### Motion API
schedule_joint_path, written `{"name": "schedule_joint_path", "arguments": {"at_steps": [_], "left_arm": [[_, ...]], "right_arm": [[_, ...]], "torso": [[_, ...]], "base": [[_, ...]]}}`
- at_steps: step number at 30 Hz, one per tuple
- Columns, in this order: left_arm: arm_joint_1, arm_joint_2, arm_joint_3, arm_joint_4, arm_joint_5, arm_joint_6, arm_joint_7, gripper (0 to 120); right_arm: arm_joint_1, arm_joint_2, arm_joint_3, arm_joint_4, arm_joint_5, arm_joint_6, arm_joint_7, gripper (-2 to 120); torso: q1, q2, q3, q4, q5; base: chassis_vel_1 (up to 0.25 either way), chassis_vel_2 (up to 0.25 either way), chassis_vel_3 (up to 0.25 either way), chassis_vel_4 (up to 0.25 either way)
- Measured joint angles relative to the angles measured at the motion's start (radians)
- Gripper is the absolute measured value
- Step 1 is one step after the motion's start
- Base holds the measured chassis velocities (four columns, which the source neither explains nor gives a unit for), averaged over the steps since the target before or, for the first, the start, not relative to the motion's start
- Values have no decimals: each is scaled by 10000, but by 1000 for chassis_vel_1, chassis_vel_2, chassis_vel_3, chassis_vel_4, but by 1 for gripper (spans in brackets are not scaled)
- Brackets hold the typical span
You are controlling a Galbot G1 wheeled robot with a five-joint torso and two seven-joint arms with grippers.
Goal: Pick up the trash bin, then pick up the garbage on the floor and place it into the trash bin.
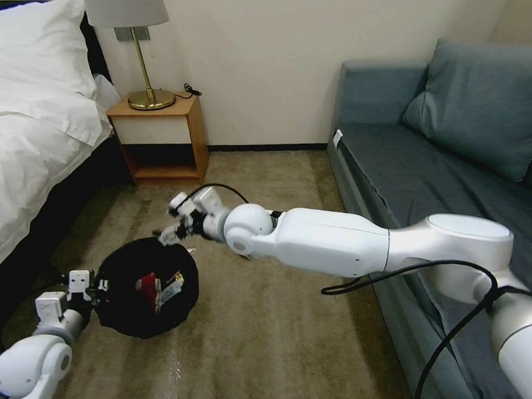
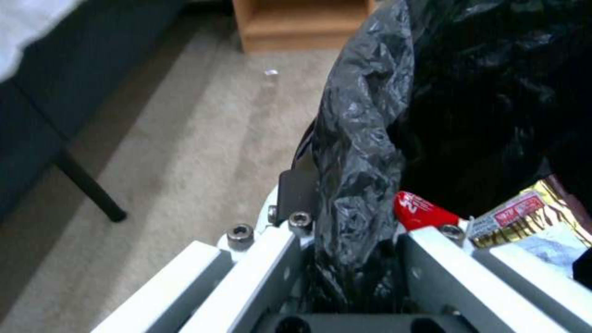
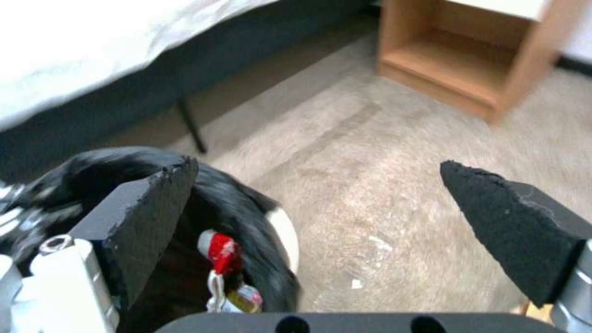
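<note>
carpet lies under the trash bin, which sits between the bed and the sofa, its black liner bag draped over the rim. the left gripper has its jaws pinching the bin's rim and liner on the bed side. inside the bin lie the red snack bag and the yellow-brown snack wrapper. the right gripper hangs just above the bin's far rim, jaws spread wide with nothing between them. a nightstand with a lamp stands by the wall.
</note>
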State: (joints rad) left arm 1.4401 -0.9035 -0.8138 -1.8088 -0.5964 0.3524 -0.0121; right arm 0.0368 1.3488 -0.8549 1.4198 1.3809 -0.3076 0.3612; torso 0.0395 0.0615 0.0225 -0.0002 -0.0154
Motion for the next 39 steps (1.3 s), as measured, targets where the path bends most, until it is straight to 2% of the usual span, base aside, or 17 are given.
{"name": "schedule_joint_path", "arguments": {"at_steps": [3, 4, 5, 7, 8, 9, 10, 11, 14, 15, 16, 17, 19, 26, 39], "left_arm": [[-40, 337, -185, -166, -436, 177, -34, 1], [-71, 555, -254, -233, -623, 254, -118, 1], [-71, 555, -254, -233, -623, 254, -118, 1], [-94, 876, -279, -251, -764, 293, -209, 1], [-94, 876, -279, -251, -764, 293, -209, 1], [-77, 1154, -305, -245, -850, 298, -236, 1], [-67, 1316, -357, -208, -912, 298, -242, 1], [-67, 1316, -357, -208, -912, 298, -242, 1], [-65, 1778, -498, -20, -1105, 308, -166, 1], [-65, 1778, -498, -20, -1105, 308, -166, 1], [-116, 1999, -526, 89, -1221, 310, -95, 1], [-116, 1999, -526, 89, -1221, 310, -95, 1], [-193, 2269, -577, 225, -1403, 310, -44, 1], [-264, 2537, -602, 282, -1561, 309, 18, 1], [-25, 2504, -814, 408, -1438, 170, 245, 1]], "right_arm": [[-579, -218, 765, 246, 631, -342, 709, 100], [-963, -530, 1155, 500, 854, -654, 1085, 100], [-963, -530, 1155, 500, 854, -654, 1085, 100], [-1483, -1211, 1481, 839, 918, -955, 1399, 100], [-1483, -1211, 1481, 839, 918, -955, 1399, 100], [-1903, -1886, 1807, 1036, 884, -1176, 1614, 100], [-2196, -2247, 2019, 1128, 828, -1276, 1742, 100], [-2196, -2247, 2019, 1128, 828, -1276, 1742, 100], [-3305, -3220, 2755, 1358, 223, -1286, 1813, 100], [-3305, -3220, 2755, 1358, 223, -1286, 1813, 100], [-3914, -3561, 3136, 1463, -35, -1243, 1754, 100], [-3914, -3561, 3136, 1463, -35, -1243, 1754, 100], [-4666, -3909, 3688, 1508, -272, -1215, 1646, 100], [-5201, -4136, 4355, 1618, -339, -1195, 1536, 100], [-5493, -4028, 4487, 1721, -486, -1009, 1478, 100]], "torso": [[0, 0, 1, 2, 0], [0, 1, 0, 1, 4], [0, 1, 0, 1, 4], [1, 0, 1, -2, 4], [1, 0, 1, -2, 4], [0, 1, 0, -2, 1], [0, 1, 0, -4, 1], [0, 1, 0, -4, 1], [0, 0, -1, -6, 2], [0, 0, -1, -6, 2], [0, 0, 0, -4, 4], [0, 0, 0, -4, 4], [0, 1, -1, -5, 2], [0, 1, 0, 0, 2], [0, 0, 0, 0, 0]], "base": [[0, 0, 0, 0], [0, 0, 0, 0], [0, 0, 0, 0], [0, 0, 0, 0], [0, 0, 0, 0], [0, 0, 0, 0], [0, 0, 0, 0], [0, 0, 0, 0], [0, 0, 0, 0], [0, 0, 0, 0], [0, 0, 0, 0], [0, 0, 0, 0], [0, 0, 0, 0], [0, 0, 0, 0], [0, 0, 0, 0]]}}
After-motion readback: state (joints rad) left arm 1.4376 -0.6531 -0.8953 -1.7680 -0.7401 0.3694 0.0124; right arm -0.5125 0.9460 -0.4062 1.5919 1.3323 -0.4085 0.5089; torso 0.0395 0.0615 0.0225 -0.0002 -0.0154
